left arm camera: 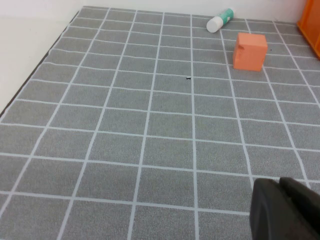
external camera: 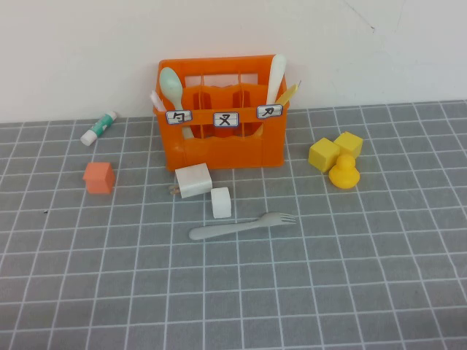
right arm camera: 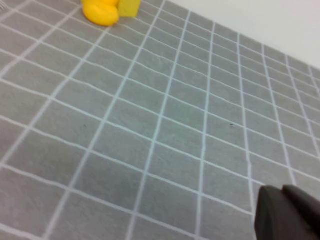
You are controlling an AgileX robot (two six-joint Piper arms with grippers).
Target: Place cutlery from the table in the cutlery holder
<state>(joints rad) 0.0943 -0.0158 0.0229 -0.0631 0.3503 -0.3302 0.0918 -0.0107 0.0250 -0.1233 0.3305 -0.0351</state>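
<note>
the fork [external camera: 243, 225] is lying flat on the grey gridded mat [external camera: 365, 277], just in front of the holder [external camera: 221, 113], tines pointing toward the robot's right. it is untouched, so the pick is not yet begun.

neither arm is showing in the high view. the left gripper [left arm camera: 286, 210] is appearing only as a dark matte corner in its wrist view, hanging above bare mat, with the orange cube [left arm camera: 249, 51] and the white-and-green tube [left arm camera: 220, 20] well ahead of it. the right gripper [right arm camera: 287, 214] is showing the same way in its wrist view, with the yellow duck [right arm camera: 101, 11] far ahead of it. each one's fingers are together, holding nothing. both seem to be waiting clear of the work area, and the fork is in neither wrist view.

the fork is light grey plastic, thin and smooth, with a long flat handle and short tines; lying so low, it will likely call for a pinch across the narrow handle.

the holder is bright orange plastic, boxy, with slotted walls, 3 compartments and 3 white labels. it is standing against the wall, open side up. a mint spoon [external camera: 171, 84] is leaning in its left compartment and a white utensil [external camera: 276, 76] in its right; the middle one looks free.

2 white blocks [external camera: 204, 188] are sitting between holder and fork, close enough to crowd an approach from behind. 2 yellow cubes [external camera: 334, 149] are sitting with the duck, well off to the fork's right.
</note>
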